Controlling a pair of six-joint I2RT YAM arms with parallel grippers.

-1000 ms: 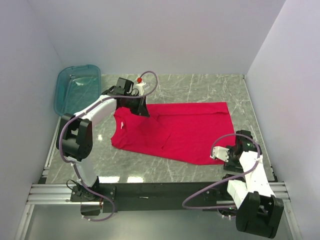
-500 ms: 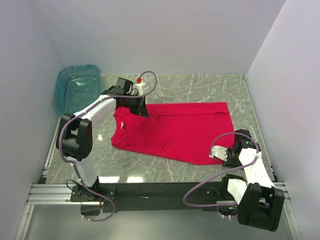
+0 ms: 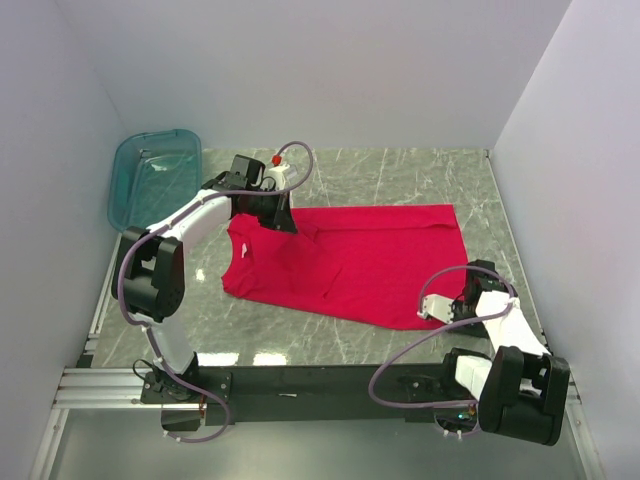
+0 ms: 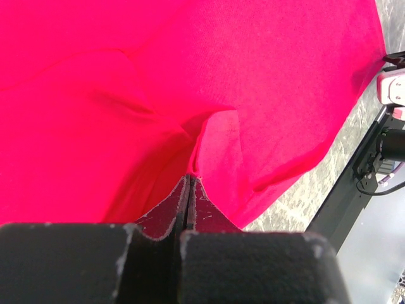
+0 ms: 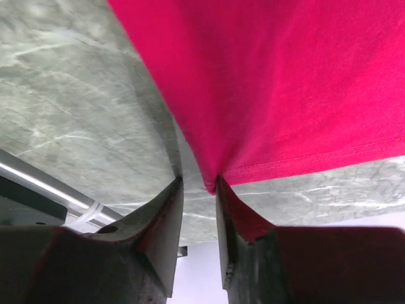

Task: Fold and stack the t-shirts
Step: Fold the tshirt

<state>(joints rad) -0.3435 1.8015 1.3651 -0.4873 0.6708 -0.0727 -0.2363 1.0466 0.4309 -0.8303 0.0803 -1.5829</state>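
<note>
The red t-shirt [image 3: 350, 262] lies spread almost flat on the marble surface [image 3: 400, 170], just beside the teal tub [image 3: 127, 190]. The left hand [image 4: 189, 178] is clenched on a pinch of cloth in from the shirt edge nearest the tub. The right hand [image 5: 198, 180], at the corner farthest from the tub, has its jaws narrowly parted around the hem, not clamped. I'd say the folding is barely begun: no finished fold, nothing stacked.
</note>
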